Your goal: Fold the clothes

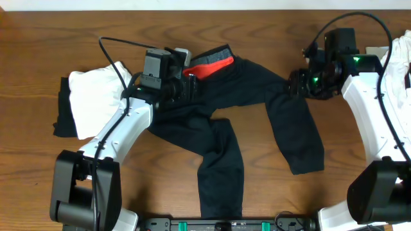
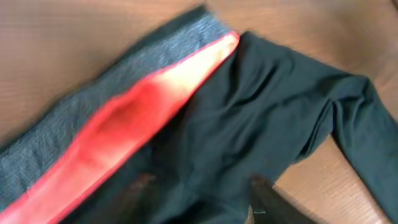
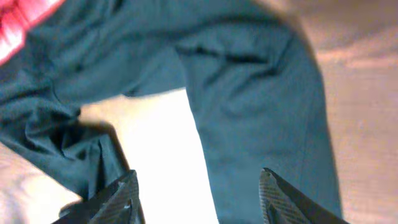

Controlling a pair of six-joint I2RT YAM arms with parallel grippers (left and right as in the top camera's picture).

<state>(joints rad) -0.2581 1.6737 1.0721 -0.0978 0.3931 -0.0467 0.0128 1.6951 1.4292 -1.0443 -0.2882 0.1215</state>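
Note:
Black trousers [image 1: 225, 122] lie spread on the wooden table, legs pointing toward the front edge. Their grey-and-red waistband [image 1: 212, 63] is at the back. My left gripper [image 1: 186, 80] hovers at the waistband end; in the left wrist view its fingers stand apart over black fabric [image 2: 261, 106] beside the red band [image 2: 124, 124], gripping nothing. My right gripper [image 1: 297, 83] is at the top of the right leg. Seen from the right wrist, it [image 3: 199, 193] is open above the leg [image 3: 261, 106] and bare table.
A white garment [image 1: 96, 96] lies at the left on another black one [image 1: 63, 112]. More white fabric [image 1: 398, 58] sits at the right edge behind my right arm. The arm bases stand at the front edge.

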